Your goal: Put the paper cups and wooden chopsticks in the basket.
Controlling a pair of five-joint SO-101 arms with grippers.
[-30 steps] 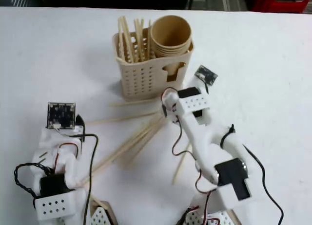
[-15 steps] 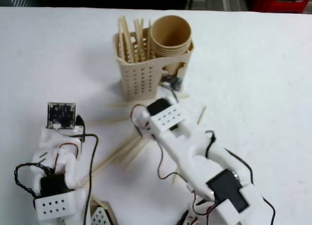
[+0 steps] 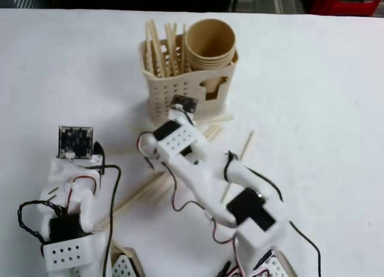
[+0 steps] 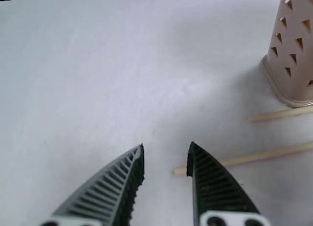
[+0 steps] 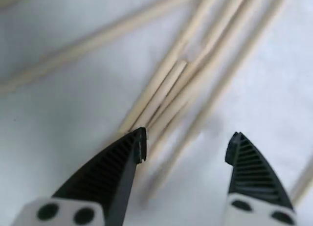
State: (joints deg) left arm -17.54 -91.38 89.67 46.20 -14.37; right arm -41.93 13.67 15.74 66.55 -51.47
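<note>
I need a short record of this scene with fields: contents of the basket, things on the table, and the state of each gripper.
in basket: stacked paper cups, several upright chopsticks
on table: loose chopsticks in front of the basket
right gripper: open, over the loose chopsticks
left gripper: open, over the table, near one chopstick's end

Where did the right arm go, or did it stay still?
Yes, it moved: the right gripper swung from the basket's right corner leftward across its front.
</note>
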